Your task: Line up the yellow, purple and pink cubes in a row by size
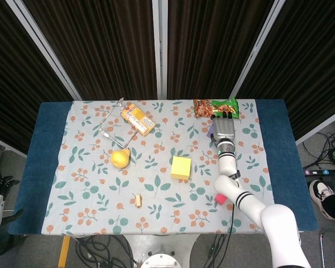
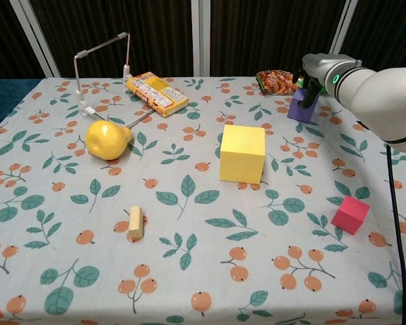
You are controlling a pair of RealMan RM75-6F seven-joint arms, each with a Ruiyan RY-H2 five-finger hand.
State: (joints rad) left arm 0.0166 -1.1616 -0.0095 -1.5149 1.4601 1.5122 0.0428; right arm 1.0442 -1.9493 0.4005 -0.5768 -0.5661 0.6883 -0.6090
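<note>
The big yellow cube (image 1: 181, 167) (image 2: 242, 153) stands at mid-table. To its right, nearer the front, the small pink cube (image 1: 220, 197) (image 2: 350, 214) sits beside my right forearm. At the back right, the purple cube (image 1: 210, 133) (image 2: 299, 108) rests on the cloth. My right hand (image 1: 224, 129) (image 2: 313, 82) lies over it, fingers stretched toward the far edge, and hides most of it in the head view. My left hand (image 1: 1, 184) hangs off the table's left side, fingers apart and holding nothing.
A snack bag (image 1: 212, 106) (image 2: 277, 80) lies just behind the purple cube. At the back left are an orange box (image 1: 138, 119), a metal wire frame (image 2: 101, 47) and a yellow pear (image 1: 120, 158). A small wooden block (image 2: 135, 222) lies near the front.
</note>
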